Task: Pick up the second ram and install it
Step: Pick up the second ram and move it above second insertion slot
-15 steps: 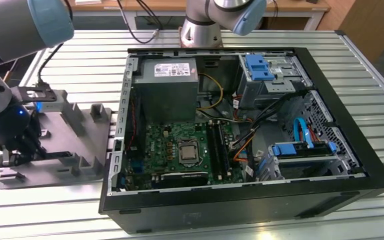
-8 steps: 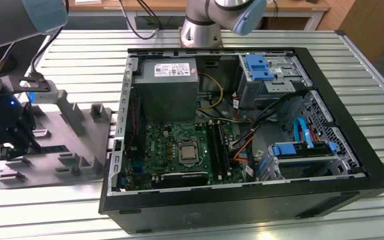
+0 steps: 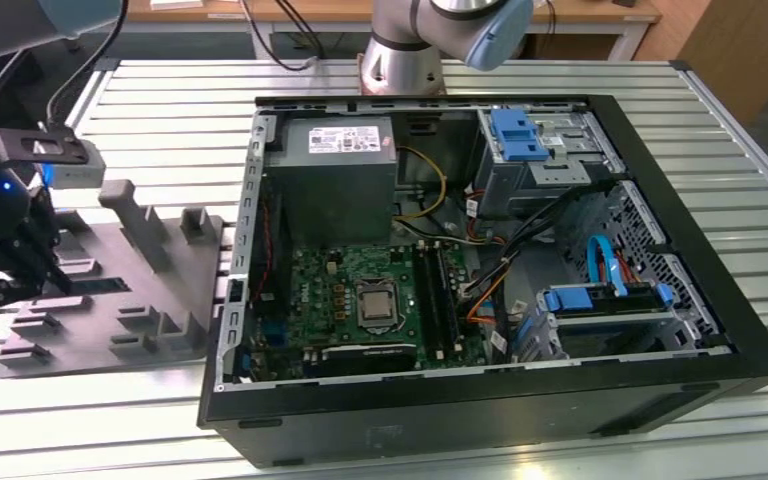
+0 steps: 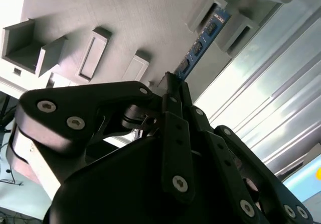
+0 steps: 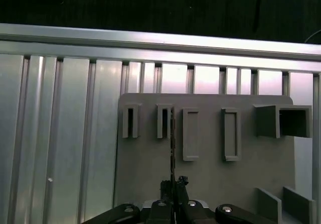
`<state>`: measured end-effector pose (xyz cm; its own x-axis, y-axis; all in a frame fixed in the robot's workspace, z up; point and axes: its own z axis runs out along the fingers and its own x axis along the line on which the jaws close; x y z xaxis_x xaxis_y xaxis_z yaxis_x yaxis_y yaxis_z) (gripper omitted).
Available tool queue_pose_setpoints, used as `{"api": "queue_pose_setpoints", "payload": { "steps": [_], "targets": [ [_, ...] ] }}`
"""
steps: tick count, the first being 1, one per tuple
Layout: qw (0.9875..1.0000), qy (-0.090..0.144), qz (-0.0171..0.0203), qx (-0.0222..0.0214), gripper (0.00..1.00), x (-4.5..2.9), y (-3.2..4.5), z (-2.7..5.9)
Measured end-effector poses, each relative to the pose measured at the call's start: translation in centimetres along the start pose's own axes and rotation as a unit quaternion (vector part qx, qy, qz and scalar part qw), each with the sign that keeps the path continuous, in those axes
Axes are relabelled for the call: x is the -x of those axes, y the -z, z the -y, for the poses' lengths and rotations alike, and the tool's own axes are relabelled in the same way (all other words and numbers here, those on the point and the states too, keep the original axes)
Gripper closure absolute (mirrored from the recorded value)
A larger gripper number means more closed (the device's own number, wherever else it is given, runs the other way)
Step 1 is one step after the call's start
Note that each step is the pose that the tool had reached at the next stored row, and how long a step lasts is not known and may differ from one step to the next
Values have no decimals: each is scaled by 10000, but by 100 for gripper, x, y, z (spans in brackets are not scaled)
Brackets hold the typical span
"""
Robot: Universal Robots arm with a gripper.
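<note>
Second wrist view gives me the clearest read. My gripper is closed in on the near end of the second ram, pinching it by its broad faces as far as I can judge, since I see no gap between my fingers and the board. The strip runs straight away from my fingertips, blue with a row of black chips, and its far end hangs above two grey posts of the parts tray.

In the first wrist view the same strip shows edge-on as a thin dark line directly ahead of me. Its far end is free above the tray's slotted holders, so I judge the ram gripped and already lifted clear. The tray lies flat on the ribbed metal bench.

In the exterior view I hang low over the tray, well apart from the open computer case. The motherboard and its long black memory slots lie inside that case, off to my side. Whether any slot already holds a module I cannot tell.

So the pick-up is past the grasp stage — contact made, board lifted out of its holder. None of the installing is done, since the ram is nowhere near the slots.
</note>
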<state>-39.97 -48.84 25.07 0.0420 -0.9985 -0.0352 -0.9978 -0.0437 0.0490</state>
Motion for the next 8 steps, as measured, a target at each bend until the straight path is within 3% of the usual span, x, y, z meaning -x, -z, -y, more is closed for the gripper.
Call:
{"api": "queue_pose_setpoints", "payload": {
  "steps": [8],
  "targets": [
    [10000,3,61,-3,86,7,205,-10]
  ]
}}
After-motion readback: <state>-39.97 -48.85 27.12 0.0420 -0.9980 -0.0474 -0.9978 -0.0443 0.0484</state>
